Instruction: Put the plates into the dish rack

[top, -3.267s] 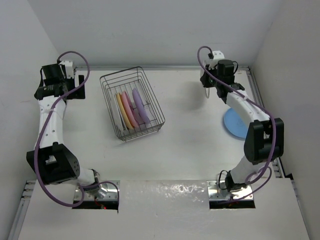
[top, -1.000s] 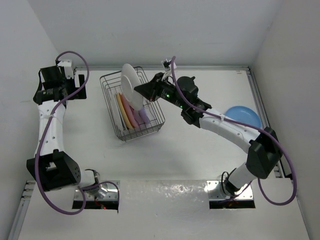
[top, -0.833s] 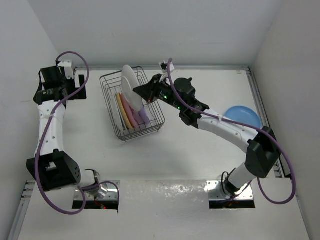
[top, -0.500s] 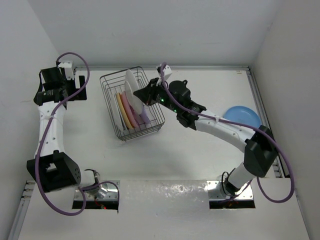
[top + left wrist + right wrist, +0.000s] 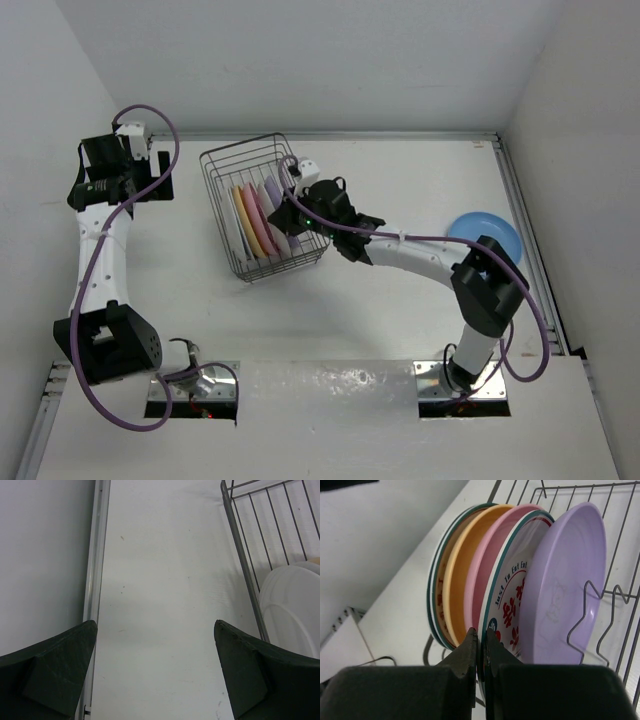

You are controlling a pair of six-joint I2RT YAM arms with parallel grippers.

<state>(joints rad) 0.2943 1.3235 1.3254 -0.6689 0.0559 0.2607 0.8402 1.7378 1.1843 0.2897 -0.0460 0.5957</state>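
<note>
The dish rack (image 5: 243, 147) stands left of centre and holds several plates on edge. In the right wrist view these are a green-rimmed printed plate (image 5: 436, 595), a yellow plate (image 5: 462, 580), a pink plate (image 5: 485, 570), a second printed white plate (image 5: 512, 590) and a purple plate (image 5: 565, 590). My right gripper (image 5: 481, 635) is inside the rack (image 5: 290, 205), shut on the rim of the second printed plate, between pink and purple. A blue plate (image 5: 483, 235) lies flat at the right. My left gripper (image 5: 155, 630) is open and empty beside the rack's left side (image 5: 150, 180).
Rack wires (image 5: 620, 595) stand close behind the purple plate. In the left wrist view the rack's side wires (image 5: 245, 555) and the back of a white plate (image 5: 295, 610) are at the right. A metal rail (image 5: 95, 555) runs along the table's edge by the wall.
My right arm carried the printed white plate from the right side of the table into the rack, between the pink and purple plates. The left arm has not moved.
</note>
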